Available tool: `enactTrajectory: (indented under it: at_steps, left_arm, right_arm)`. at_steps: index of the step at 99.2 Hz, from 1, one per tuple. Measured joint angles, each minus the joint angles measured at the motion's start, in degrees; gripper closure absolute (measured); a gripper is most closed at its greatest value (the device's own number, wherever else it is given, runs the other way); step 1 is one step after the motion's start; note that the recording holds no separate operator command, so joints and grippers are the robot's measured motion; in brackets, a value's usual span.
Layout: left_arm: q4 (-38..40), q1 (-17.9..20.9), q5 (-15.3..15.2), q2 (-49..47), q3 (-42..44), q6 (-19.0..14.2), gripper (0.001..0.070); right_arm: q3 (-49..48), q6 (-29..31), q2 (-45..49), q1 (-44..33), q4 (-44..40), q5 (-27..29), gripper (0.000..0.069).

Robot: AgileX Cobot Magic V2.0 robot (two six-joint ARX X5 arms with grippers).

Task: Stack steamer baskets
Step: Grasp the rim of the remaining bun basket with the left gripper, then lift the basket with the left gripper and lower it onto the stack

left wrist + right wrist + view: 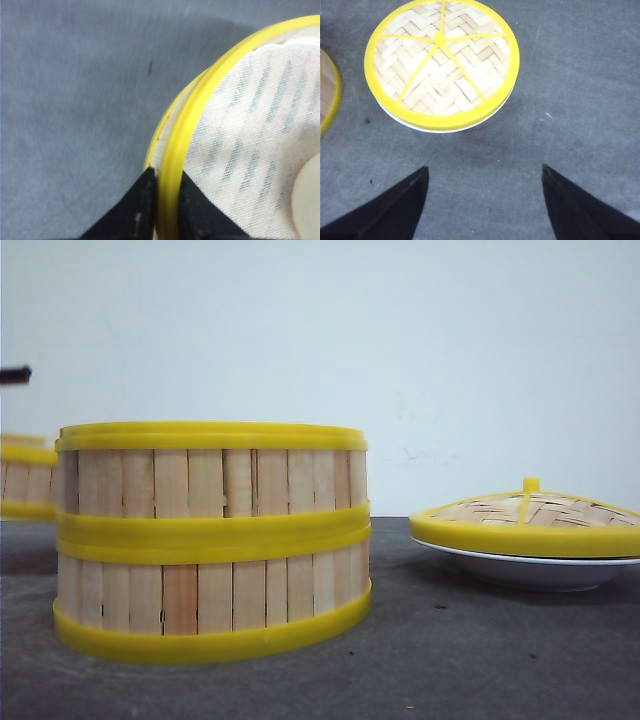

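Observation:
Two steamer baskets [212, 540] stand stacked left of centre in the front view, with wooden slat walls and yellow rims. Another steamer basket [26, 480] shows at the far left edge, and a dark bit of arm [14, 373] sits above it. In the left wrist view my left gripper [167, 175] is shut on the yellow top rim of a steamer basket [200, 100] lined with white cloth, one finger inside the wall and one outside. My right gripper [485, 170] hangs open over bare table, short of the lid; it does not show in the front view.
A woven bamboo lid [528, 512] with a yellow rim lies on a shallow white plate [530, 570] at the right, and the lid [441, 62] also shows in the right wrist view. A basket edge [329, 92] sits beside it. The table is dark grey.

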Motion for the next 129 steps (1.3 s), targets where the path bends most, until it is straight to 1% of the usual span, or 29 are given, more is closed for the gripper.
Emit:
enactTrajectory:
  at_steps: [15,32,40,56,71,84,109,129]
  left_arm:
    - [-5.9,-0.02,2.84,0.0,6.84,0.24,0.0681]
    - [-13.94,-0.59,7.72,-0.17,13.84,1.62,0.0681]
    - [-15.02,-1.95,7.89,-1.79,14.12,1.9,0.0681]
    - [-19.17,-5.6,7.85,-7.8,14.12,3.65,0.0681]
    - [-19.45,-9.11,7.89,-14.49,13.99,4.39,0.0681]
    - [-18.88,-12.33,7.87,-19.96,9.75,4.39,0.0681]
    - [-17.38,-19.63,7.85,-28.0,-4.68,4.44,0.0681]
    - [-14.64,-24.72,7.91,-30.82,-10.56,4.17,0.0681]
  right_arm:
    - [0.0,0.0,0.0,0.02,0.02,0.0,0.0249]
    - [0.0,-0.11,0.0,0.02,0.09,0.0,0.0249]
    - [0.0,-0.24,0.0,0.02,0.28,0.0,0.0249]
    - [0.02,-0.42,0.0,0.02,0.81,-0.02,0.0249]
    - [0.02,-0.46,0.0,0.02,1.33,-0.02,0.0249]
    - [0.0,-0.9,0.0,0.02,2.16,-0.02,0.0249]
    - [0.0,-1.95,0.0,0.0,2.69,-0.02,0.0249]
    - [0.0,-1.97,0.04,0.02,2.89,-0.02,0.0249]
